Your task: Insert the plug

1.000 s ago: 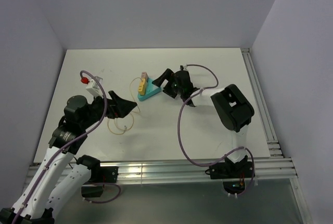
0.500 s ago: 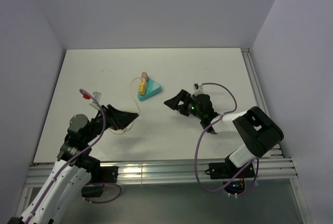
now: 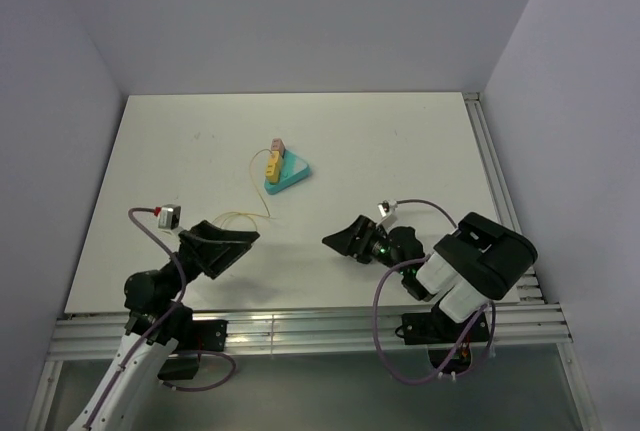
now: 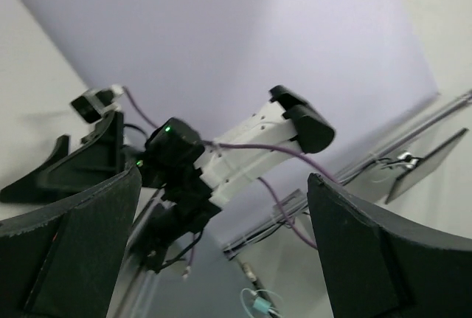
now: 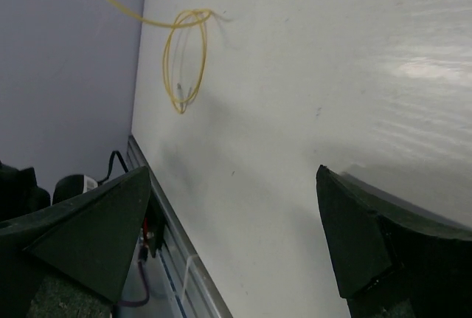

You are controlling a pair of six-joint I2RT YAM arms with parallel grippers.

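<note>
The plug (image 3: pixel 271 162), small and yellow, sits against the left side of a teal wedge block (image 3: pixel 288 176), beside a pinkish piece (image 3: pixel 279 144). Its thin pale-yellow cable (image 3: pixel 258 191) runs down toward my left gripper (image 3: pixel 245 243), which hovers open and empty near the table's front left. In the left wrist view the left gripper (image 4: pixel 225 178) frames the right arm and the wall. My right gripper (image 3: pixel 335 239) is open and empty at front centre, well short of the block. In the right wrist view the right gripper (image 5: pixel 232 174) faces bare table, with the cable's loop (image 5: pixel 184 60) farther off.
The white table (image 3: pixel 400 141) is walled at the back and on both sides. Aluminium rails run along its near edge (image 3: pixel 350 326) and its right edge (image 3: pixel 497 181). The purple arm cables (image 3: pixel 380 301) hang along both arms.
Both arms have pulled back from the block toward the near edge, the right one furthest. Both grippers stayed open. The plug and block have not moved.
</note>
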